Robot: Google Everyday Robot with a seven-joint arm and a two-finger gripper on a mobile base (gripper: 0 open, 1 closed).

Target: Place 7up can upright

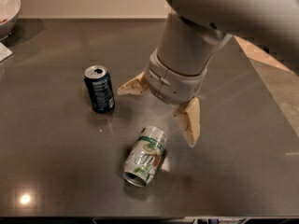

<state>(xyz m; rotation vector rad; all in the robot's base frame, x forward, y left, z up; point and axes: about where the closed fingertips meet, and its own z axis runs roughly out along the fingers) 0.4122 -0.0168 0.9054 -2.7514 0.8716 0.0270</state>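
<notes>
The 7up can (145, 156), silver-white with green bands and lettering, lies on its side on the dark table, its open end toward the front edge. My gripper (156, 113) hangs just above and behind the can. Its two tan fingers are spread wide: one fingertip (124, 90) points left, the other (190, 136) points down to the right of the can. It holds nothing. The arm's large grey body fills the upper right.
A dark blue can (99, 88) stands upright to the left of the gripper. A white bowl (7, 8) sits at the far left corner. The arm hides the dark green can. The table's right edge (273, 92) borders a lighter floor.
</notes>
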